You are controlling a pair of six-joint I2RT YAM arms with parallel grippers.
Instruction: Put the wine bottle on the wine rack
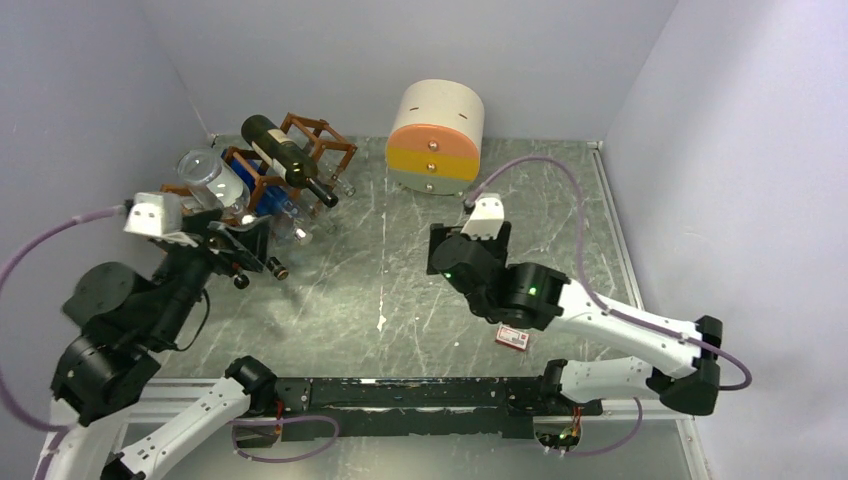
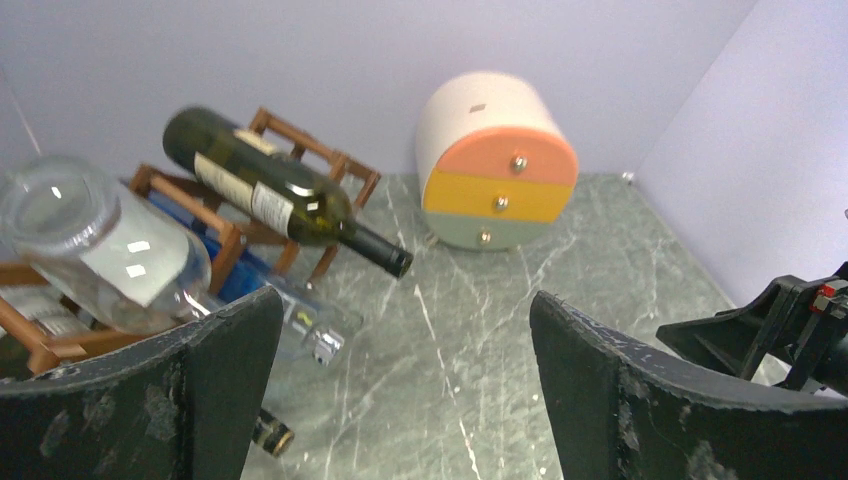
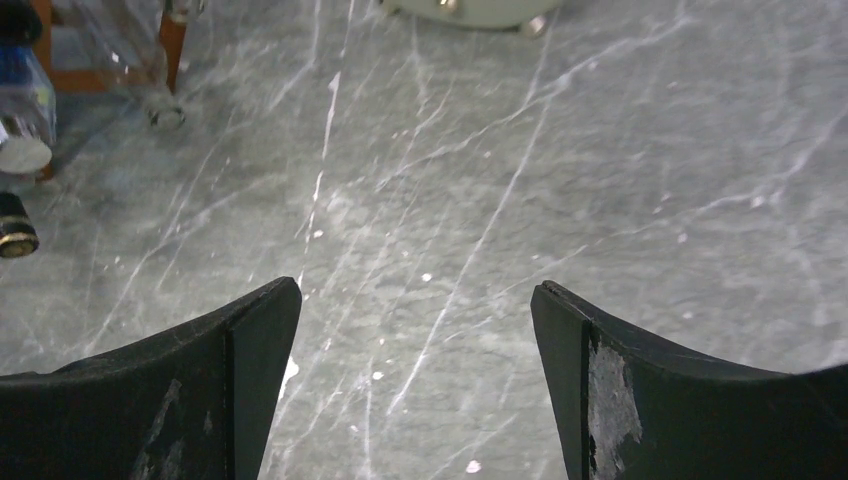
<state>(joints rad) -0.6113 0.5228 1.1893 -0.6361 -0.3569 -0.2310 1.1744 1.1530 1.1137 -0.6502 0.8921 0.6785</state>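
Note:
The dark green wine bottle (image 1: 285,155) lies tilted across the top of the reddish-brown lattice wine rack (image 1: 325,140), neck pointing down toward the front right. In the left wrist view the bottle (image 2: 270,190) and rack (image 2: 345,170) are ahead and to the upper left. My left gripper (image 1: 245,250) (image 2: 405,300) is open and empty, high in front of the rack. My right gripper (image 1: 445,250) (image 3: 415,290) is open and empty above bare table at mid-table.
A clear bottle (image 1: 210,178) and a clear bottle with blue (image 2: 300,320) rest in the rack. A dark bottle neck with a gold cap (image 1: 277,268) pokes out low by my left fingers. A round cream-and-orange drawer cabinet (image 1: 437,140) stands at the back. A small red card (image 1: 512,338) lies near the right arm.

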